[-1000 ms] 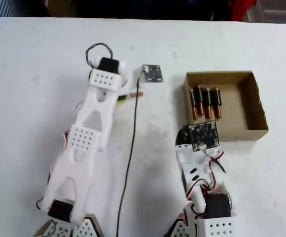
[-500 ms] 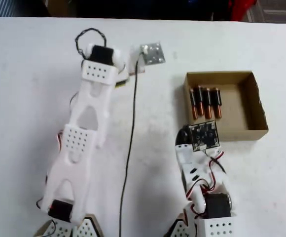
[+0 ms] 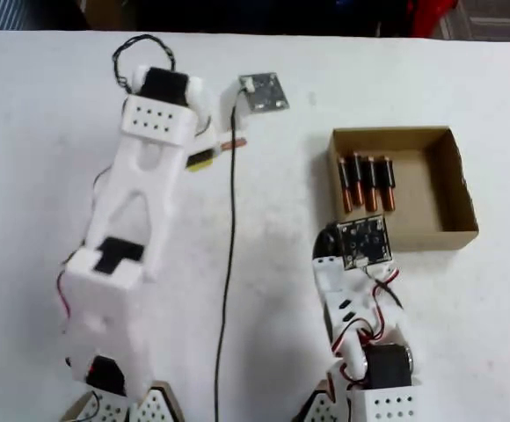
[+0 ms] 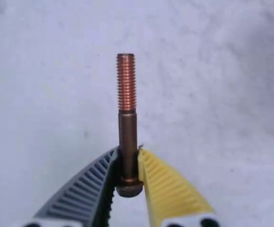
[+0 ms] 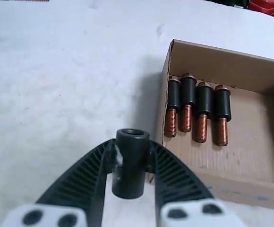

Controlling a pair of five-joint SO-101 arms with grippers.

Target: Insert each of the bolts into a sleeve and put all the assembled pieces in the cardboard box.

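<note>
My left gripper (image 4: pixel 127 163) is shut on the head end of a copper bolt (image 4: pixel 126 109), whose threaded tip points away over bare table. From above, that bolt (image 3: pixel 232 142) sticks out beside the left arm's yellow finger (image 3: pixel 201 160). My right gripper (image 5: pixel 131 163) is shut on a black sleeve (image 5: pixel 131 161), held upright with its bore facing up, just outside the cardboard box (image 5: pixel 224 71). Several assembled bolt-and-sleeve pieces (image 5: pixel 197 111) lie side by side in the box (image 3: pixel 444 180), seen from above as a row of assembled pieces (image 3: pixel 367 182).
A black cable (image 3: pixel 229 264) runs down the table between the arms from a small circuit board (image 3: pixel 262 91) at the back. The right arm (image 3: pixel 360 290) sits just in front of the box. The table (image 3: pixel 44 114) is white.
The left arm has swung back and to the left with the bolt in its gripper, and its elbow has risen. The right arm has not moved.
</note>
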